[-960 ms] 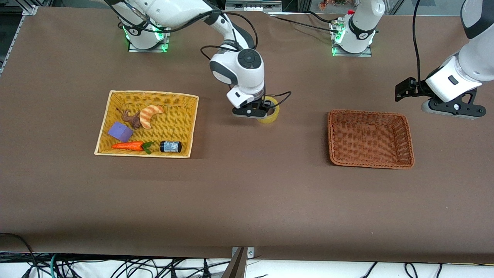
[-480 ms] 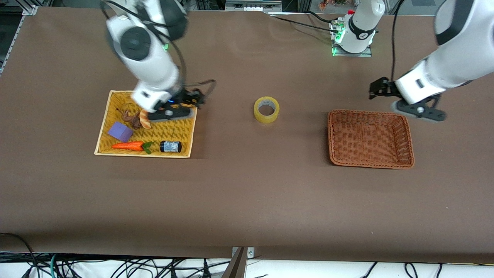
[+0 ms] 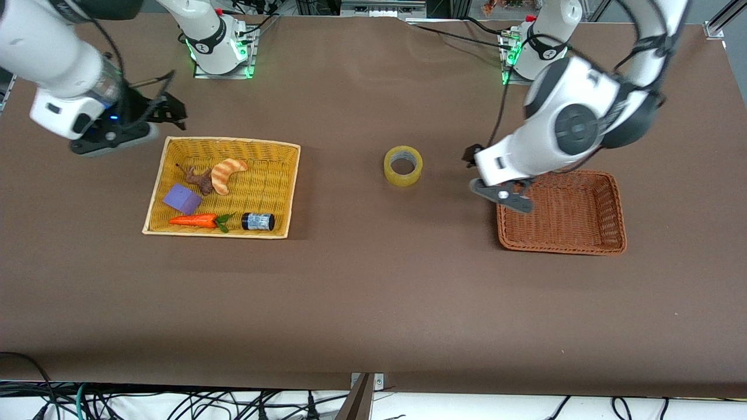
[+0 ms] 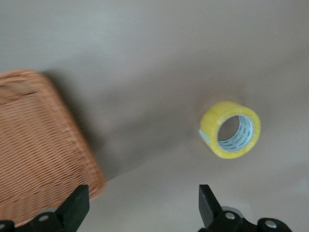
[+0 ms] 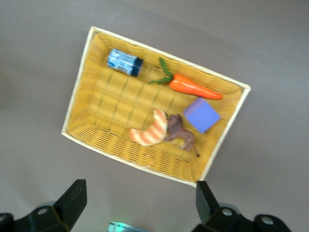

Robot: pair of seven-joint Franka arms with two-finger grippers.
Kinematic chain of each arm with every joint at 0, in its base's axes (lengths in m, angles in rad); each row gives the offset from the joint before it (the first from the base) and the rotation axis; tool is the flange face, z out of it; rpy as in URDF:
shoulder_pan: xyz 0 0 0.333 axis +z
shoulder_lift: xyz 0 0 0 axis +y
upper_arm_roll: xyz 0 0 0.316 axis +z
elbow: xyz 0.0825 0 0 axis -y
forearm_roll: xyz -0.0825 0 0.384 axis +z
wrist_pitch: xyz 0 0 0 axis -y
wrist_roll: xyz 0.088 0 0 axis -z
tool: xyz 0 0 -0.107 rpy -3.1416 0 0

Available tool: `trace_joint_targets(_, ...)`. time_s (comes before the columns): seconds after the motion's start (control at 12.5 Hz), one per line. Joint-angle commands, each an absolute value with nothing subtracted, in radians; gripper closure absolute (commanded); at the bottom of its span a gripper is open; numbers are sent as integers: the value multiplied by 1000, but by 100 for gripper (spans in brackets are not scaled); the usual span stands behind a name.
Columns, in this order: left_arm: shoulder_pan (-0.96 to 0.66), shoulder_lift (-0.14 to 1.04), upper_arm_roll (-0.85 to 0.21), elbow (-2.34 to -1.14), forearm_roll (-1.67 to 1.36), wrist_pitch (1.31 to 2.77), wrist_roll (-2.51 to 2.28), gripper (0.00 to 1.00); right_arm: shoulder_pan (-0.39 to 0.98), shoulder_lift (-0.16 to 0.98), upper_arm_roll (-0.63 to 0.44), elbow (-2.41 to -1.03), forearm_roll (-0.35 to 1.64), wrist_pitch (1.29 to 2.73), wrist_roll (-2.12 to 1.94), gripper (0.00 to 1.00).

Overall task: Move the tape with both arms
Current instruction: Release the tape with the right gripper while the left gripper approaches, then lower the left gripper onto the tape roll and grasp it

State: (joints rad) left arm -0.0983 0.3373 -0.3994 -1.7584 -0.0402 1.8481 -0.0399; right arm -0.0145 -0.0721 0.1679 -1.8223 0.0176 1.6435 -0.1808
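Fingers apart on both grippers, nothing held. Left gripper [image 3: 503, 197] hovers over the brown basket's [image 3: 607, 245] rim at the edge facing the tape [image 3: 403, 165], which is not in its jaws. Tape lies flat on the bare table [image 3: 362, 303], hole up, between the two baskets, touching neither. Looks light and rigid, with a smooth, maybe slick outer wrap; best hold is probably one finger in the core, one on the outer wall. Right gripper [image 3: 111, 131] waits over the table by the yellow basket's [image 3: 153, 192] corner near its base.
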Motion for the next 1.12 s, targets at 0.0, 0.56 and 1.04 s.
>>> trace_joint_targets(0.0, -228, 441, -402, -1743, 101, 1925, -128, 0, -17, -97, 152, -1853, 26, 1637, -241, 0)
trace_joint_targets(0.56, -385, 580, -399, -1887, 305, 2269, -346, 0, -15, -103, 140, -1914, 20, 1677, -215, 0)
trace_joint_targets(1.04, -423, 612, -397, -1882, 431, 2241, -465, 100, -14, -117, 143, -1941, 5, 1701, -215, 0)
